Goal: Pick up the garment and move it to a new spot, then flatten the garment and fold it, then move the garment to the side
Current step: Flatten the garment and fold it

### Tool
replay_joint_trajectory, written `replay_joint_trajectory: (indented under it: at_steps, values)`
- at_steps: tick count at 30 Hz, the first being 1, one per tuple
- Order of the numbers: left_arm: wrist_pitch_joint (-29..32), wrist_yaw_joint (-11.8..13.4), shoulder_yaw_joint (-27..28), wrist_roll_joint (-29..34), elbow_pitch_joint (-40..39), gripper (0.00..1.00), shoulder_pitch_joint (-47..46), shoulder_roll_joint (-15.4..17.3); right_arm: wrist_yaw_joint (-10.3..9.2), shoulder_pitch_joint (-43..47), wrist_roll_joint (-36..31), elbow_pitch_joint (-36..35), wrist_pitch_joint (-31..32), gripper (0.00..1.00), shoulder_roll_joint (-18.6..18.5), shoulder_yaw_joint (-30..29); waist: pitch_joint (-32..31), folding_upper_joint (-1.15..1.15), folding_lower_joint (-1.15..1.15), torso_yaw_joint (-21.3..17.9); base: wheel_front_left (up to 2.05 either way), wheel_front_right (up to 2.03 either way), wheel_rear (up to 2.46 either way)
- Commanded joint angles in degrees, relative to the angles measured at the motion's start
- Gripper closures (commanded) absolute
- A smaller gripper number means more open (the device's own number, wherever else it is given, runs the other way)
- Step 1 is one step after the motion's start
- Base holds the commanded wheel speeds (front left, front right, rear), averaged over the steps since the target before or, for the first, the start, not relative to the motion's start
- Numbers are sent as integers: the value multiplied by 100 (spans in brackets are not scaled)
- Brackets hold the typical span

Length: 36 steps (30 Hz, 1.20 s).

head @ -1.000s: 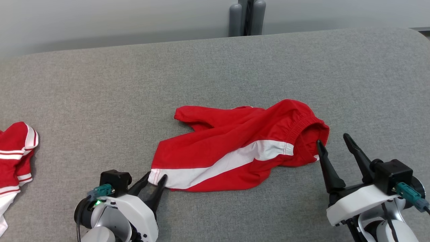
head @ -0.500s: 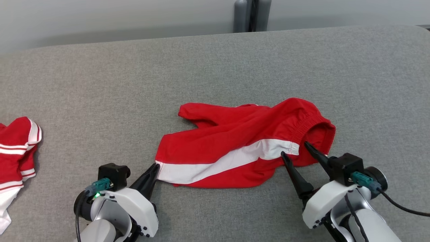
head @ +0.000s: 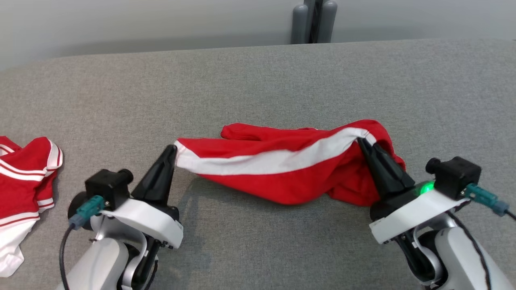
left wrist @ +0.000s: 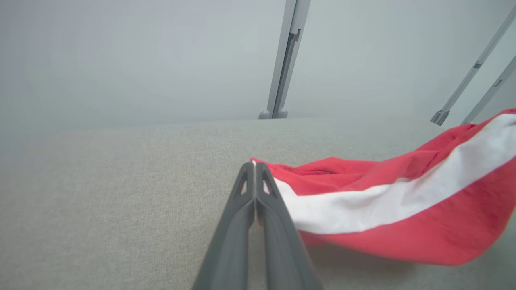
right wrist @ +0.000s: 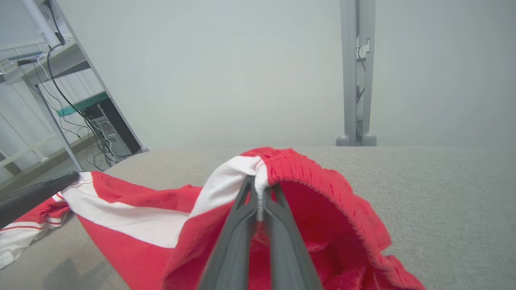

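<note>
Shorts (head: 282, 173), red with a white stripe, hang in a shallow sag above the middle of the table (head: 258, 80), stretched between the two grippers. Their lowest fold, toward the table's right side, is either brushing the table or just clear of it; I cannot tell which. The left gripper (head: 172, 151) has its fingers pressed together on the leg hem at the stripe's end, and the left wrist view shows only a sliver of cloth between the tips. The right gripper (head: 364, 141) has its fingers clamped on the elastic waistband where the stripe meets it, with cloth bunched over the tips.

Risk lies mostly on the left. So thin a pinch could slip if the arms pull apart or lift fast, and the shorts would swing down from the right grip alone. The gathered waistband may be caught by one layer or both; if one, the shorts will gape like a bag and not lie flat when set down. A second garment (head: 28, 181) lies at the table's left edge, and carrying the shorts that way could drag it along.
</note>
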Motion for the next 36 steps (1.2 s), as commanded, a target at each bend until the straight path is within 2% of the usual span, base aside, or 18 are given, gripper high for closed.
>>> replay_joint_trajectory:
  at_steps: [1,11,17,23,26,29,33,36]
  values:
    - [-91,116,143,47,-299,100,-146,100,1,-106,395,-377,35,100,-41,-101,-48,0,0,-45,0,0,0]
    - [-121,670,679,305,-1787,100,-400,477,2,-430,1810,-1818,490,100,-286,-514,-259,0,0,-118,0,0,0]
    - [-220,1034,1051,558,-2734,100,-592,661,2,-497,2644,-2455,866,100,-379,-820,-400,0,0,-94,0,0,0]
    - [-36,1215,1143,723,-3361,100,-676,822,2,-340,2982,-2744,1111,100,-401,-1010,-467,0,0,-74,0,0,0]
    - [75,1182,1059,767,-3423,100,-750,839,2,-391,2991,-2717,1175,100,-362,-994,-440,0,0,-69,0,0,0]
    - [167,1044,980,714,-3255,100,-992,848,2,-604,3004,-2585,1237,100,-327,-952,-316,0,0,-61,0,0,0]
    - [244,675,885,544,-2635,100,-1623,805,2,-1182,2905,-2020,1263,100,-354,-884,-49,0,0,-41,0,0,0]
    - [149,316,827,488,-1923,100,-2355,730,2,-1932,2877,-1439,1209,100,-391,-771,227,0,0,-8,0,0,0]
